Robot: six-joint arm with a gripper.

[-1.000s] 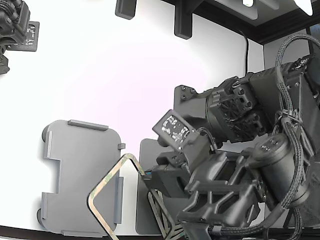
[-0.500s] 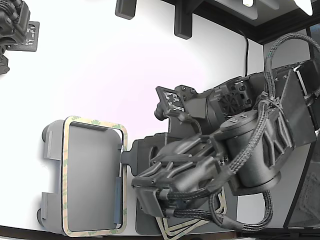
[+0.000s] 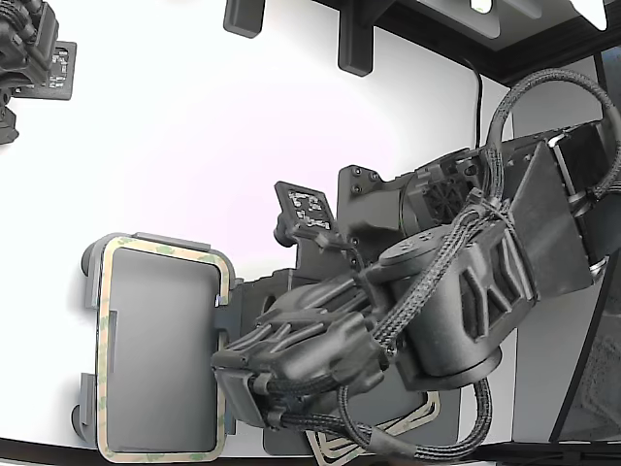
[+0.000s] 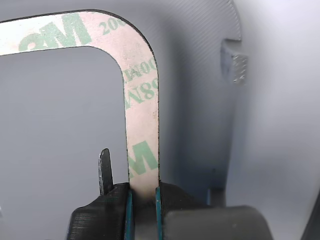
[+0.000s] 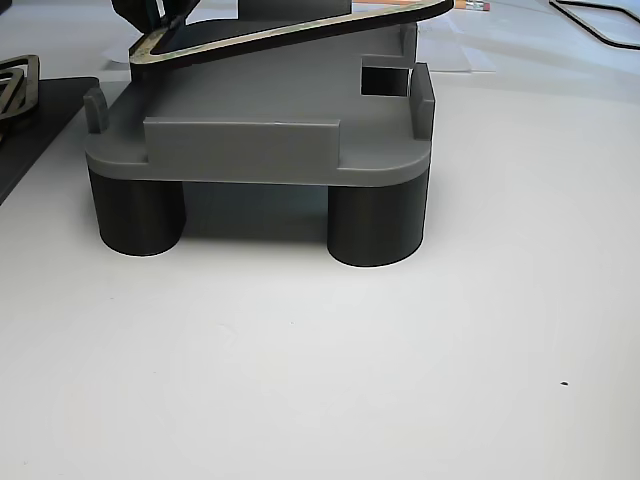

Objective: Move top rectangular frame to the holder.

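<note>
So the gripper (image 4: 143,200) is pinching one long side of the top rectangular frame (image 3: 105,342), jaws closed tight on the strip, and you only really see that in the wrist view, where green 3M lettering shows on the beige backing. From the exterior view the frame sits over the holder (image 3: 160,359) on the exterior view's left, its outline roughly matching the plate, but that view makes it look flat. The low other view tells a different story: the frame (image 5: 300,28) is tilted, one end raised above the holder (image 5: 260,150), which stands on round dark feet, two of them visible. Counting: one frame in the grip, one holder, and a small stack of more frames (image 3: 417,413) on a darker pad (image 3: 291,442) under the arm, number hard to tell
</note>
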